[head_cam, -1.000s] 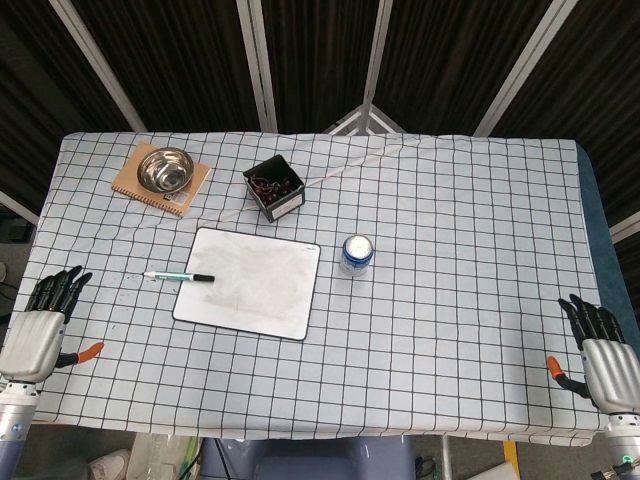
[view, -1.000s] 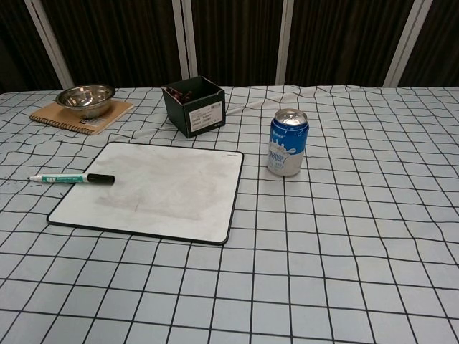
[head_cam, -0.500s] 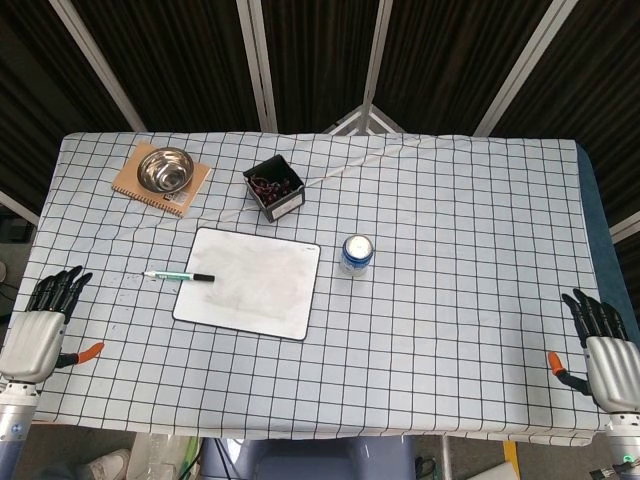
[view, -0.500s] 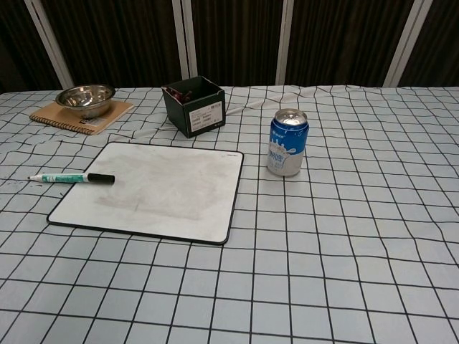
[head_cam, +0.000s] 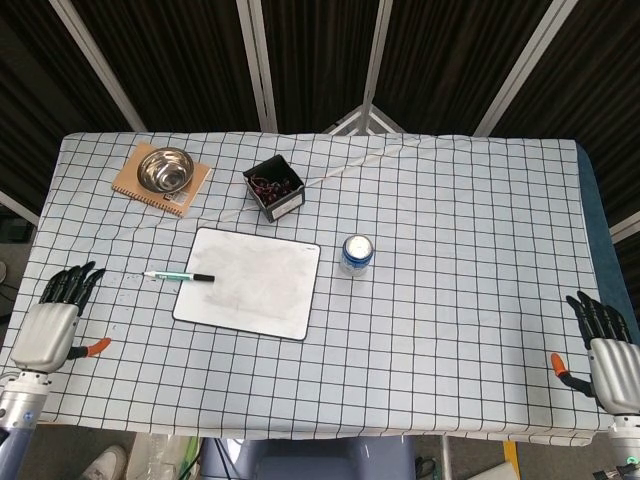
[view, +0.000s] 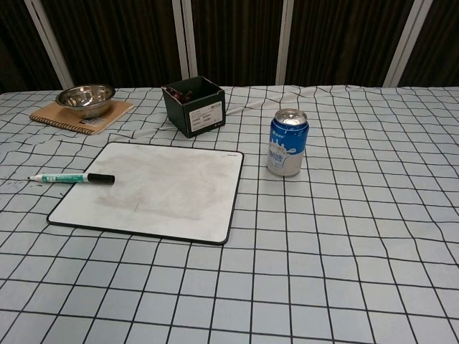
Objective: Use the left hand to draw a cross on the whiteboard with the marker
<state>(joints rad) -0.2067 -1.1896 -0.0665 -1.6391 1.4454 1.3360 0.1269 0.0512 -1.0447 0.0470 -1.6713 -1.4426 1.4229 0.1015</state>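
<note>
My left hand (head_cam: 48, 325) open and empty at the worktop's (head_cam: 460, 260) eight o'clock edge, marker (head_cam: 179, 276) lying across the whiteboard's (head_cam: 250, 283) nine o'clock rim, right hand (head_cam: 608, 348) open, empty, four o'clock corner

One whiteboard (view: 154, 188), marker (view: 70, 178), can (view: 287, 142), bowl (view: 85, 98), notebook (view: 107, 115), box (view: 194, 107).

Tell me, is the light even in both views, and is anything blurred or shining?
Head view: even light, soft shadows, sharp; the steel bowl shines. Chest view: sharp too; the can top and bowl rim glint, the whiteboard shows grey smears, no glare.
</note>
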